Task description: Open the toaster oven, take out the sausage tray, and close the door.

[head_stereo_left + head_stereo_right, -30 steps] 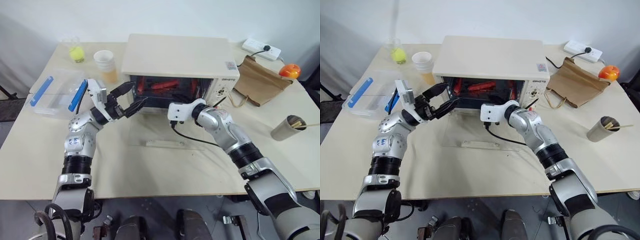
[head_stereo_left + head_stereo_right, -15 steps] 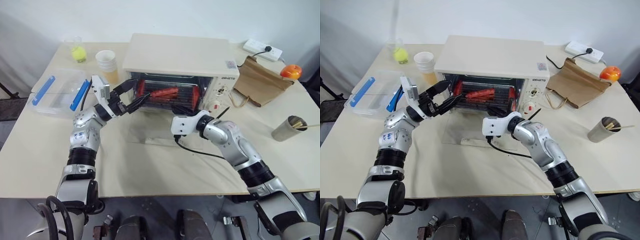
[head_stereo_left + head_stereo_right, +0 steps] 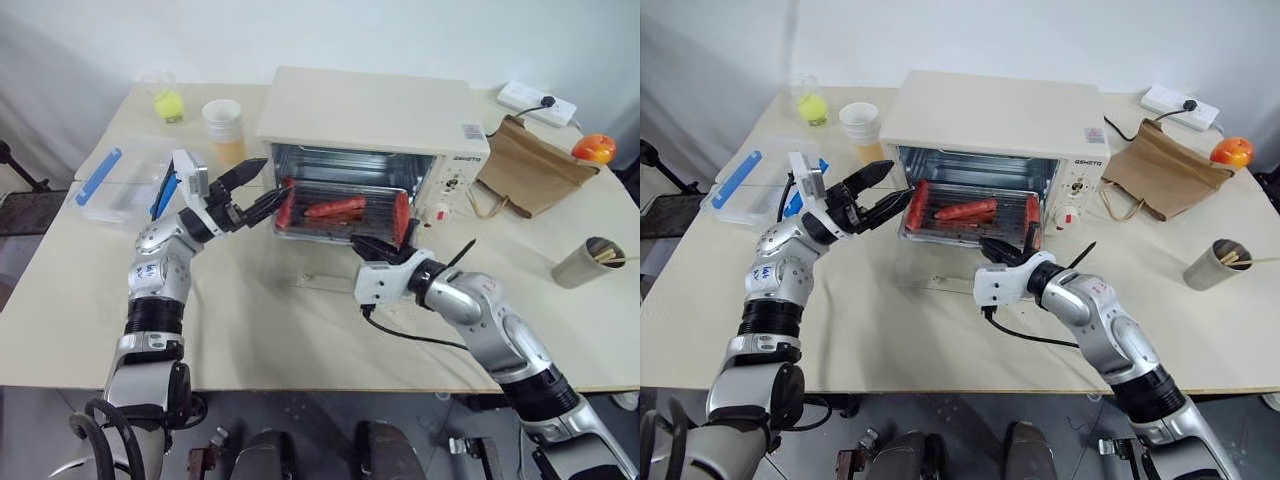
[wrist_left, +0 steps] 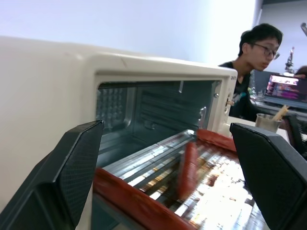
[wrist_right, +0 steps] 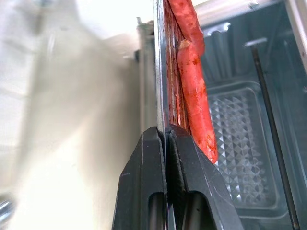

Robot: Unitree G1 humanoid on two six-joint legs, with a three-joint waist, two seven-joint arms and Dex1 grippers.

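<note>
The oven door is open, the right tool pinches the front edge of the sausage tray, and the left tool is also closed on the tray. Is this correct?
Not quite. The left tool is open and holds nothing, hovering beside the toaster oven, as the left wrist view shows. The right tool does pinch the sausage tray edge, and the door is open.

the cream-white boxy toaster oven [image 3: 375, 130] stands open, its shallow shiny metal tray of reddish sausages [image 3: 342, 213] partly out. the right gripper [image 3: 372, 247] pinches the tray's front edge; the left gripper [image 3: 262, 187] gapes beside it.
</note>
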